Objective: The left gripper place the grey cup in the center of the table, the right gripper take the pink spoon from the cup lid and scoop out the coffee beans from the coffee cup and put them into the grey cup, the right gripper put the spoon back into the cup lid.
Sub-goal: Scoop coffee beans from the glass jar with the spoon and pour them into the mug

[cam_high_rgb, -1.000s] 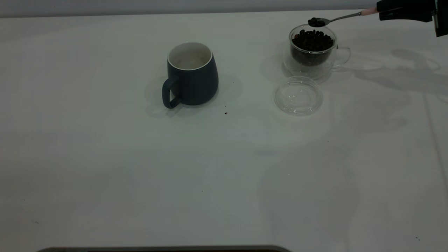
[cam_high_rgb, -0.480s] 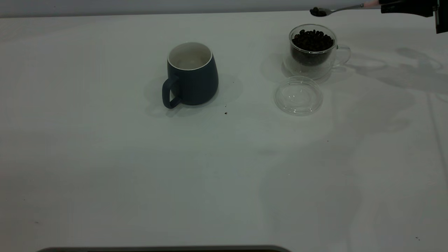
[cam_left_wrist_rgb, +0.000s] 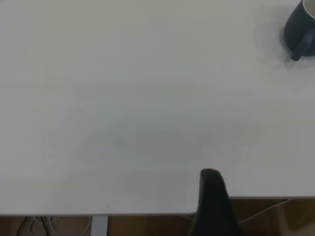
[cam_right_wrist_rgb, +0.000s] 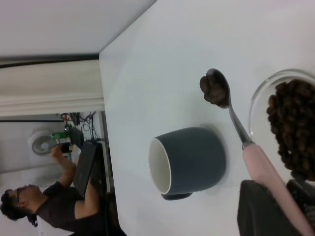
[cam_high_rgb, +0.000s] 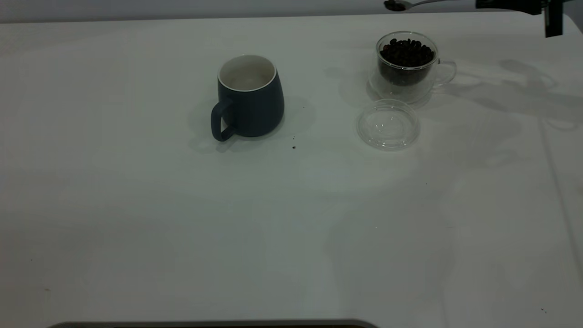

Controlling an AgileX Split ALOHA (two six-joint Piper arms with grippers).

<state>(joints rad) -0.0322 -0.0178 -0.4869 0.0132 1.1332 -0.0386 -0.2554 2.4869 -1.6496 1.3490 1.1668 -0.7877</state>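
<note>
On the white bench [cam_high_rgb: 136,205] in the exterior view, the grey cup [cam_high_rgb: 249,97] stands upright near the middle, its handle turned toward the camera and to the left, its white inside bare of beans. Well to its right stands the coffee cup [cam_high_rgb: 406,66], clear glass and filled with dark coffee beans [cam_high_rgb: 406,52], with its small handle pointing right. Just in front of it the cup lid [cam_high_rgb: 388,124] lies flat, with nothing on it. At the top right edge the right hand [cam_high_rgb: 510,4] is only partly in view, raised well above the bench; from it the pink spoon [cam_high_rgb: 412,4] reaches left, its loaded bowl high above and a little left of the coffee cup. In the left wrist view, the bare bench fills the picture and the grey cup [cam_left_wrist_rgb: 301,30] sits far off at one corner; a single dark finger of the left hand [cam_left_wrist_rgb: 212,204] shows at the bench edge, and I cannot tell how wide that hand stands. In the right wrist view, the right hand [cam_right_wrist_rgb: 275,211] is clamped on the spoon's pink handle [cam_right_wrist_rgb: 270,184]; the metal bowl carries a small heap of beans, held in the air between the grey cup [cam_right_wrist_rgb: 187,160] and the coffee cup [cam_right_wrist_rgb: 290,123].
</note>
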